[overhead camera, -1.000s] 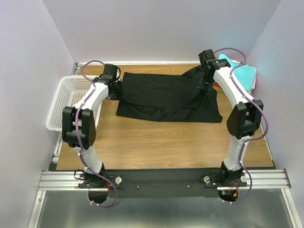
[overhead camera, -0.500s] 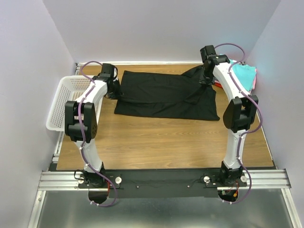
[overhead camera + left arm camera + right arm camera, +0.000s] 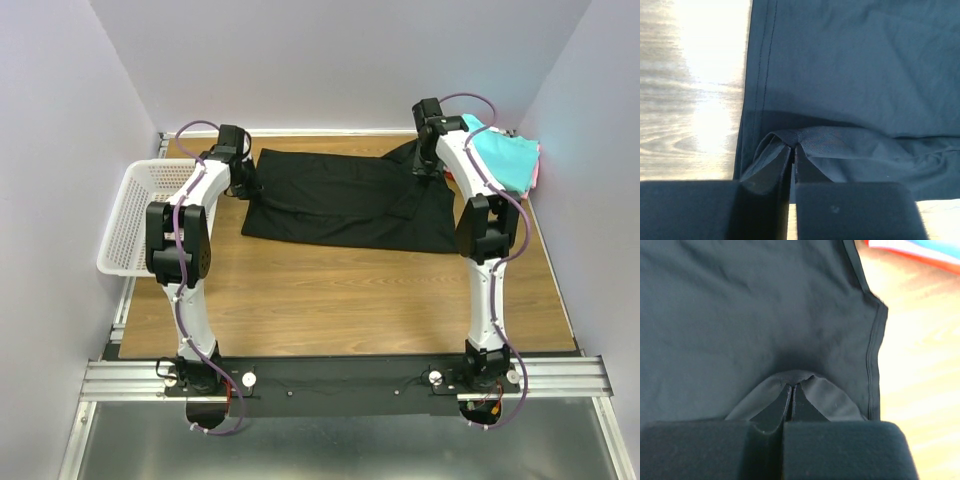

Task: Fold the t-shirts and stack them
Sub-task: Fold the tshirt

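Observation:
The large black t-shirt [image 3: 345, 200] lies spread across the far part of the wooden table. My left gripper [image 3: 243, 180] is shut on a pinch of its left edge, seen as a raised fold of the black t-shirt [image 3: 840, 75] at the left gripper [image 3: 793, 148]. My right gripper [image 3: 424, 165] is shut on a pinch of its right side; in the right wrist view the black t-shirt [image 3: 750, 315] bunches at the right gripper [image 3: 792, 387]. The teal t-shirt [image 3: 502, 157] lies on a pile at the far right, with red-orange [image 3: 462, 180] and pink [image 3: 535, 172] edges showing under it.
A white lattice basket [image 3: 145, 212] stands at the table's left edge. Purple walls close in on three sides. A red-orange and teal strip of the pile [image 3: 920, 249] shows at the top right of the right wrist view.
Both arms have stretched farther toward the back wall, carrying the shirt's pinched edges with them. The black shirt has slid back and looks flatter.

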Available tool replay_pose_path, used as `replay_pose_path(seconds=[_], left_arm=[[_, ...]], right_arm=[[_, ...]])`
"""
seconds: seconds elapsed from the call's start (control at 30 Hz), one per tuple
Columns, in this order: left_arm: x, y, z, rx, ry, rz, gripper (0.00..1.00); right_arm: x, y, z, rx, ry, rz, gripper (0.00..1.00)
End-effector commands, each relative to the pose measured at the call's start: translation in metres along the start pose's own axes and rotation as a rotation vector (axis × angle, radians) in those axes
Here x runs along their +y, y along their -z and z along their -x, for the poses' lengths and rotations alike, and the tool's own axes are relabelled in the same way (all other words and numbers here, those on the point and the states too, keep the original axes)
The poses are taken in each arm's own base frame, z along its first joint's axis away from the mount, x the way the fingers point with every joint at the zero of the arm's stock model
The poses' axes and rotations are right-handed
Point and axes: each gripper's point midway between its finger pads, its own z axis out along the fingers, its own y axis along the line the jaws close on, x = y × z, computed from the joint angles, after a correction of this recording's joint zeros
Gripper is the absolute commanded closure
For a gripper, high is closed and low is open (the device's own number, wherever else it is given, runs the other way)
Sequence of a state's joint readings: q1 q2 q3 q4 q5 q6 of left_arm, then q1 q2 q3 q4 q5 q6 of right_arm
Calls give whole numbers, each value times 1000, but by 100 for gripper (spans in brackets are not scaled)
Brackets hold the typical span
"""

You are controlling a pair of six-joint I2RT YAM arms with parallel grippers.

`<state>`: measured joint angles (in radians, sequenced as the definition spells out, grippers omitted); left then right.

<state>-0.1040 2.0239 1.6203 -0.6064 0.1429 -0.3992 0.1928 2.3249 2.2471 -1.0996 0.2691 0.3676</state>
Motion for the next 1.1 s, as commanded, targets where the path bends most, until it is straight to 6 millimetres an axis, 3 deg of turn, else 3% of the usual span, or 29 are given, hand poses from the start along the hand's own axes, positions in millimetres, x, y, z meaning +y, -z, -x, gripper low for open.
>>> replay_pose_path(seconds=[0.0,0.03,0.07,0.1,0.17,0.23,0.33,0.4,0.53,0.73,1.07], left_arm=[[-1,5,18,-47,12,5,64],[-1,9,23,-66,17,11,57],[-2,12,28,-84,18,12,50],[-2,15,30,-97,23,18,46],[-3,24,39,-139,32,22,40],[-3,30,42,-164,33,33,39],[-10,37,45,-191,8,25,39],[-22,33,38,-176,-21,1,39],[-51,20,12,-113,-91,-51,39],[-64,1,-37,-1,-91,-123,39],[-44,-15,-81,87,-100,-94,39]], right_arm=[[-4,-7,20,-39,-7,9,88],[-4,-3,26,-55,-13,22,77],[-2,0,28,-62,-9,31,49],[0,2,29,-67,-7,44,37],[5,8,26,-62,16,90,25],[9,12,20,-50,25,131,25],[10,12,-7,11,42,171,33],[9,9,-33,66,47,192,39],[21,4,-64,145,38,278,45],[36,-4,-81,196,3,355,50],[37,-24,-92,230,14,345,52]])
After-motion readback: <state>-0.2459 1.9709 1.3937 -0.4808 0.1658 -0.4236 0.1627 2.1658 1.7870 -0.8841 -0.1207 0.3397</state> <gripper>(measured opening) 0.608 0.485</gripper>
